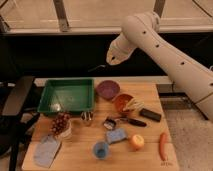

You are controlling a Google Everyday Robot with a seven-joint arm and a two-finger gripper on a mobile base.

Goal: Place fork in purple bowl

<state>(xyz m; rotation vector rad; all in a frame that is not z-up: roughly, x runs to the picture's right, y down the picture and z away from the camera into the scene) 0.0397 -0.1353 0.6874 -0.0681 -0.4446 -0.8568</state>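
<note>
the wooden table (150,155) carries the purple bowl (107,89), just right of the green tray (67,96). the gripper (113,60) hangs high above the bowl, clamped on the fork (98,66), whose long axis runs roughly level, pointing left. the bowl lies straight below, so i judge a descent comes next.

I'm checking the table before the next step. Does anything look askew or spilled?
Nothing looks spilled or broken. The fork sticks out sideways from the gripper, high above the table and up-left of the purple bowl, which sits upright. Pale strips lie over the orange bowl's rim.
</note>
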